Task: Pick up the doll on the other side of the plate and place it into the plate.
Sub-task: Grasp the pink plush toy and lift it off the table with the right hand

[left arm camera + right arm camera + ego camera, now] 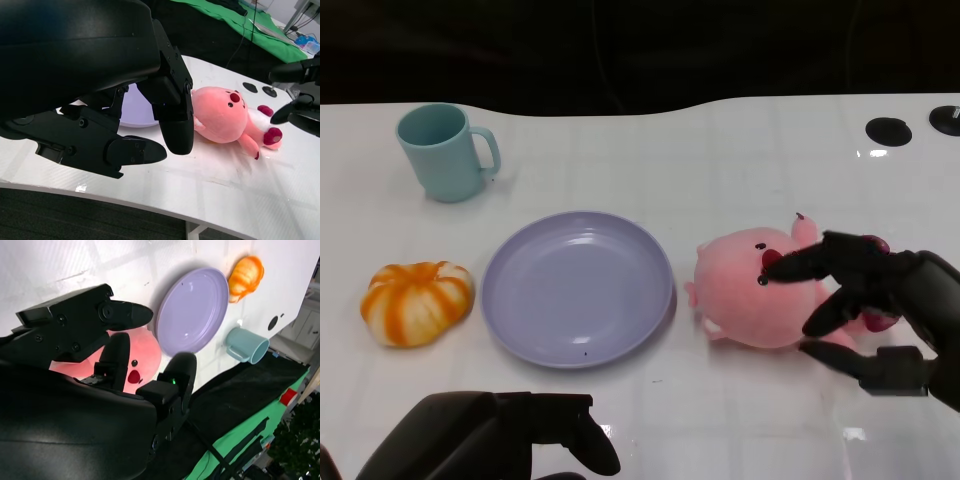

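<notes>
The pink doll (752,290) lies on the white table just right of the lilac plate (578,288). My right hand (868,300) hovers over the doll's right half with its fingers spread above the face and body, holding nothing. In the left wrist view the doll (222,117) lies on its back, and the right hand's fingers (295,71) hang above its feet without touching. In the right wrist view the doll (145,357) shows between the fingers, with the plate (192,310) beyond. My left hand (510,435) hovers at the near edge and holds nothing.
A teal mug (445,150) stands at the far left. An orange-and-white pumpkin plush (417,300) lies left of the plate. Two black round holes (888,130) sit at the table's far right. The table's far edge borders a dark background.
</notes>
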